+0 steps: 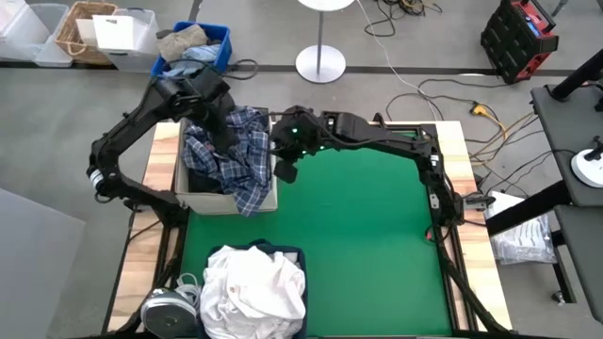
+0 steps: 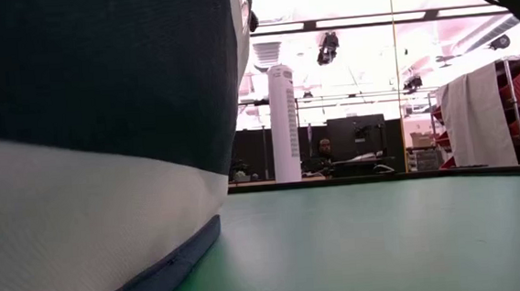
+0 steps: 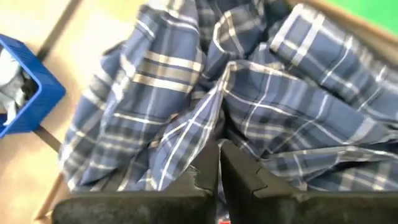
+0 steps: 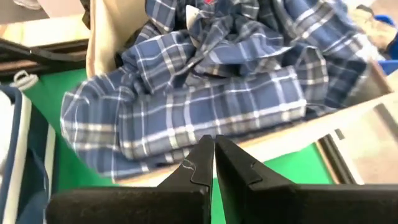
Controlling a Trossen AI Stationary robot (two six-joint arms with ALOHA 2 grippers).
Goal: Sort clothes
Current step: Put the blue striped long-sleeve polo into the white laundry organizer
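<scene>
Two dark arms converged on one garment: blue-and-white plaid cotton shirt (image 1: 231, 151), heaped in the pale open-topped cardboard box (image 1: 209, 201) at about ten o'clock on the green-matted bench (image 1: 358, 235), one tail spilling over the box wall toward six o'clock. Left gripper (image 1: 219, 121) poised directly over the heap, jaws nearly closed with only a thin slit showing in the wrist view, plaid folds bunched right at the tips (image 3: 219, 163); whether any cloth is pinched, cannot tell. Right gripper (image 1: 285, 160) just beside the box's three-o'clock wall, jaws pressed together on nothing (image 4: 214, 160), shirt lying toward nine o'clock from them. Shirt's long axis roughly twelve-to-six along the box; left arm plainly nearer, so any lift likely falls to it. White crumpled garments (image 1: 252, 287) piled in a navy soft-sided fabric bin (image 1: 294, 254) at seven o'clock, well apart from both arms. Blue plastic crate (image 1: 219, 42) with a tan cloth bundle off the bench at eleven o'clock.
</scene>
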